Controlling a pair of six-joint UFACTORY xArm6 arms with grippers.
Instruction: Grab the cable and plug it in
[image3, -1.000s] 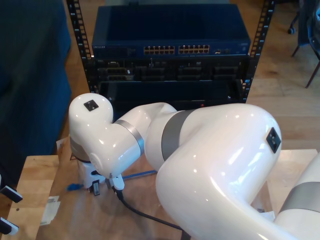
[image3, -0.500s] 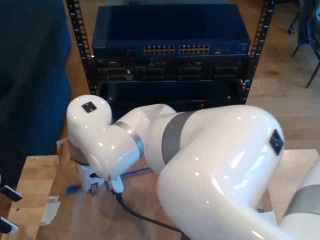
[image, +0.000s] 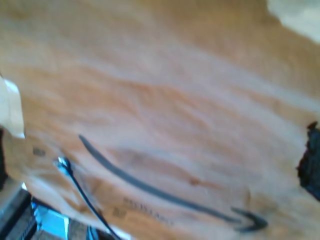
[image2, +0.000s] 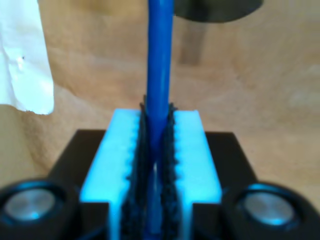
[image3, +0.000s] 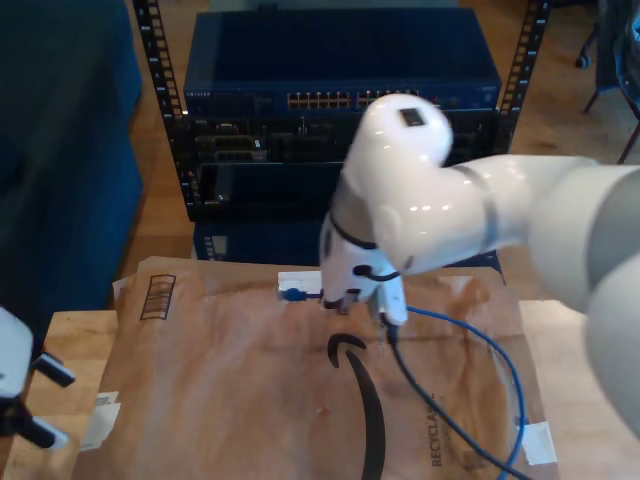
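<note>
**Blue cable clamped above the brown paper**

Near the desk's edge at the exterior view's left, a white arm part shows; my first gripper's jaws are open. Over the flattened brown paper sheet (image3: 250, 380), near its far edge, my second gripper (image3: 335, 298) has its jaws closed on the thin bright-blue ethernet cable (image2: 159, 75), whose small blue plug (image3: 292, 294) points toward the exterior view's left. The cable loops away rightward.

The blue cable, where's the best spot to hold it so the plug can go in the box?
Just behind the plug, where my second gripper already pinches the blue cable. The cable is thin and floppy, so a grip close to the stiff plug probably keeps it pointing straight. It sticks out sideways toward the exterior view's left, ready to aim at the switch ports.
</note>
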